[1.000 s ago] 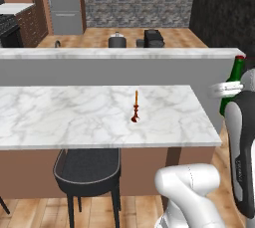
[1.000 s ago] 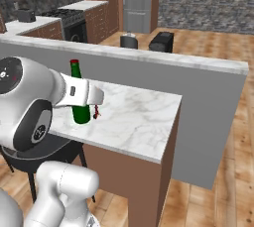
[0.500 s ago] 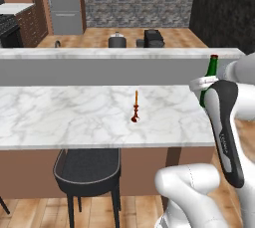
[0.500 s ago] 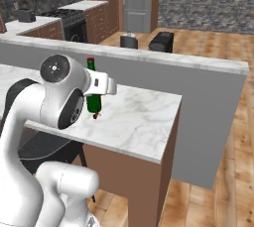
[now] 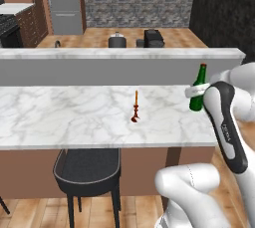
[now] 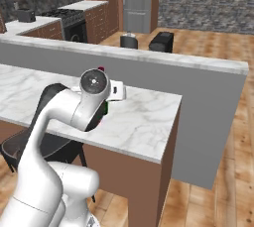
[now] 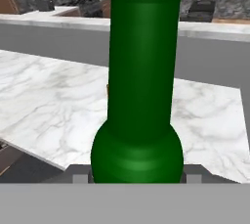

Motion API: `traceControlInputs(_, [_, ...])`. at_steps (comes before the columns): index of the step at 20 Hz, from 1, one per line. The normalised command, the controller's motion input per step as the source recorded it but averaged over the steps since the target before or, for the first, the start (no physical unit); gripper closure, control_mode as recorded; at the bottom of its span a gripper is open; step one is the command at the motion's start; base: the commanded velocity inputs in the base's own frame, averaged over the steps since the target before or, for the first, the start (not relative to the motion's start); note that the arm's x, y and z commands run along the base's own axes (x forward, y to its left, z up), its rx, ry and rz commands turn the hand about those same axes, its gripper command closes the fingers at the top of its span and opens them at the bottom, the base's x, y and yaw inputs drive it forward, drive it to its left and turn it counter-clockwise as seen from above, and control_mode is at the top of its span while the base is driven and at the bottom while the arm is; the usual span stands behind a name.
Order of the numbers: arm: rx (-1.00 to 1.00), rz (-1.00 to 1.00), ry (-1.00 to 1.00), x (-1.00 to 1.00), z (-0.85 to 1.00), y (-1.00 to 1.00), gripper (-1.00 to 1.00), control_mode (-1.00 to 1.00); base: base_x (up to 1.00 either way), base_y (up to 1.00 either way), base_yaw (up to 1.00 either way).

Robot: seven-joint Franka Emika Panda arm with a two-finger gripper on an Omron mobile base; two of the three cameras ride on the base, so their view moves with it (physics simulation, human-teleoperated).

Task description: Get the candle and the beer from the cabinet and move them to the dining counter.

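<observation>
Left base view: gripper (image 5: 195,92) is clamped round the beer (image 5: 198,88), bottle near upright, red cap up, held over the right end of the dining counter (image 5: 74,117). Whether its base touches the marble, can't tell. Candle (image 5: 135,106) stands upright on the counter well left of the bottle. Judgement: next move is left and down, further in over the counter, with the bottle still gripped. Right base view: the arm hides most of the bottle.

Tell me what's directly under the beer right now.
The beer hangs over the dining counter, near its end, gripped in the jaws. Its base is hidden behind the arm, so contact can't be seen.
</observation>
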Motion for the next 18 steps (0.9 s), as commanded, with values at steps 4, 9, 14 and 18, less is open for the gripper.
traceControlInputs(4, [0.01,0.09,0.02,0.52,-0.44,0.0,1.0,-1.0,0.0,0.0,0.0])
traceControlInputs(9, [0.0,0.03,0.01,0.49,-0.39,0.0,1.0,-1.0,0.0,0.0,0.0])
traceControlInputs(14, [0.0,0.0,0.0,0.4,-0.27,0.0,1.0,-1.0,0.0,0.0,0.0])
traceControlInputs(18, [0.0,0.0,0.0,0.36,-0.29,0.0,1.0,-1.0,0.0,0.0,0.0])
